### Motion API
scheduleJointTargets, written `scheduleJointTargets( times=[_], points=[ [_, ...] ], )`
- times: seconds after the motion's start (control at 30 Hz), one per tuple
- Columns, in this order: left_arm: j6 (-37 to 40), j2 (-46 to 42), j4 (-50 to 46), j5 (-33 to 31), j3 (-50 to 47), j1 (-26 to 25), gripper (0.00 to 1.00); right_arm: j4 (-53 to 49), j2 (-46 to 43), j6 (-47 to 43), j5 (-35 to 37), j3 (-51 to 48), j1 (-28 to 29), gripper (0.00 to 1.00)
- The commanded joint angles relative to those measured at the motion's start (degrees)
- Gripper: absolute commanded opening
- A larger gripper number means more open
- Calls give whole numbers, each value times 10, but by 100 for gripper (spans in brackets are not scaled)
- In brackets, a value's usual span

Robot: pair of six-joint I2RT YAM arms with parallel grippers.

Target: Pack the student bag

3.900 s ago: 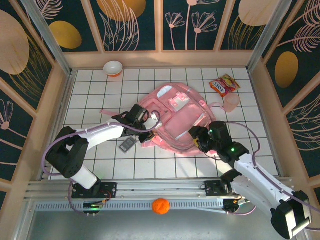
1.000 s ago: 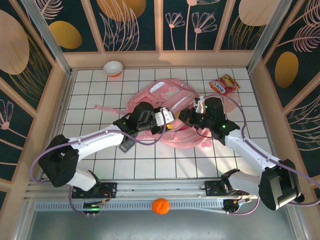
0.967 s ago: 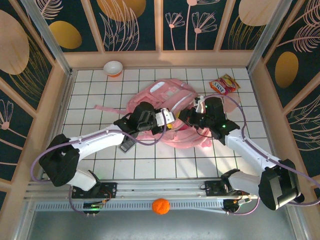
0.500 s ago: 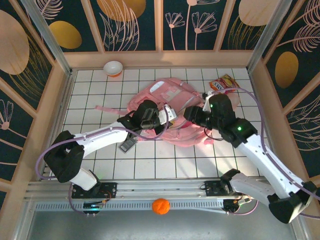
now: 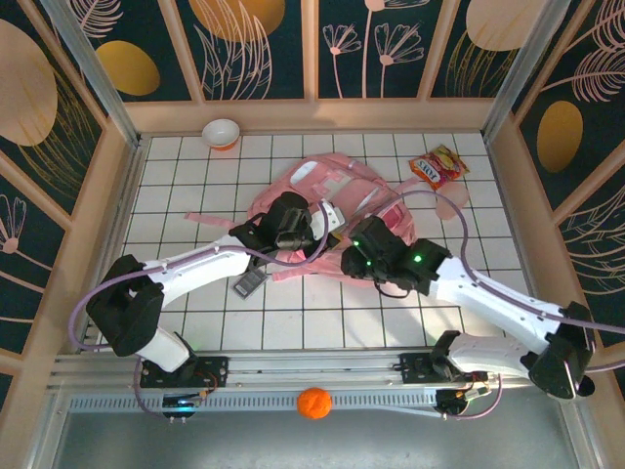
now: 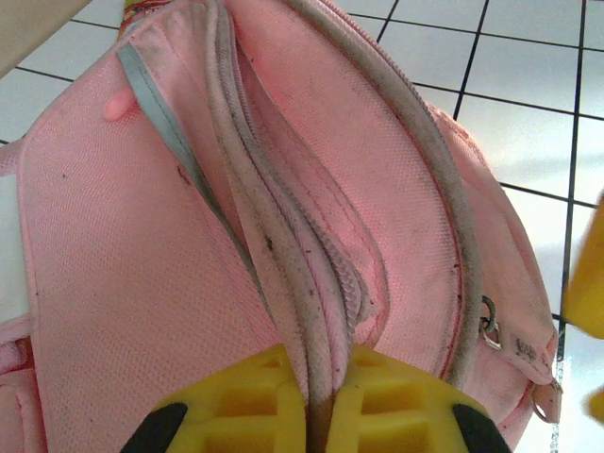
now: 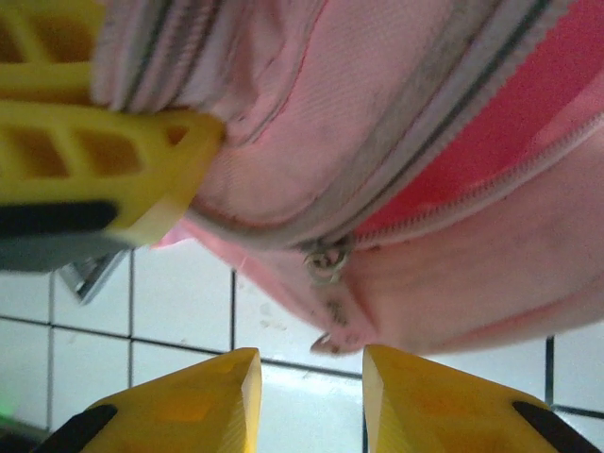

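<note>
The student bag [image 5: 337,195], a soft pink backpack, lies crumpled at mid-table. My left gripper [image 5: 320,227] is shut on a raised fold of its zipped rim; in the left wrist view the yellow fingers [image 6: 255,401] pinch that pink seam [image 6: 326,359]. My right gripper [image 5: 350,258] sits at the bag's near edge, open. In the right wrist view its fingertips [image 7: 212,382] stand apart just short of a metal zip puller [image 7: 326,260] and a small pink tab [image 7: 330,342], touching neither. The left gripper's yellow finger [image 7: 94,156] shows at upper left.
A white bowl [image 5: 222,132] stands at the back left and a red-yellow snack packet [image 5: 437,166] at the back right, with a pale pink cup [image 5: 452,202] near it. A dark flat gadget [image 5: 249,283] lies under the left arm. An orange ball [image 5: 313,402] rests on the front rail.
My left gripper has shut on the bag's rim. My right gripper has partly closed and moved a little to the left.
</note>
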Motion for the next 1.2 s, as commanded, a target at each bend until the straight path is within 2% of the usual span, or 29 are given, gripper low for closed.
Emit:
scheduleJointTargets(
  times=[0.0,0.2,0.5,0.6,0.7,0.83,0.97,1.17],
  points=[
    [-29,-4,23,28,30,2,0,15,14,-6,57,1,4,34],
    [-26,-5,22,34,32,2,0,20,23,-22,98,-6,-11,32],
    [-21,-4,17,27,36,2,0,67,27,-81,28,-21,-46,31],
    [-22,-3,17,26,36,2,0,44,43,-90,33,-18,-45,29],
    [-19,-2,11,24,38,1,0,-1,55,-89,67,-1,-44,29],
    [-13,-4,5,17,38,2,0,-42,57,-95,97,12,-44,31],
    [-12,-4,2,16,38,2,0,-39,57,-104,94,11,-44,24],
    [-11,-4,0,14,39,2,0,-17,43,-116,77,0,-46,8]
  ],
)
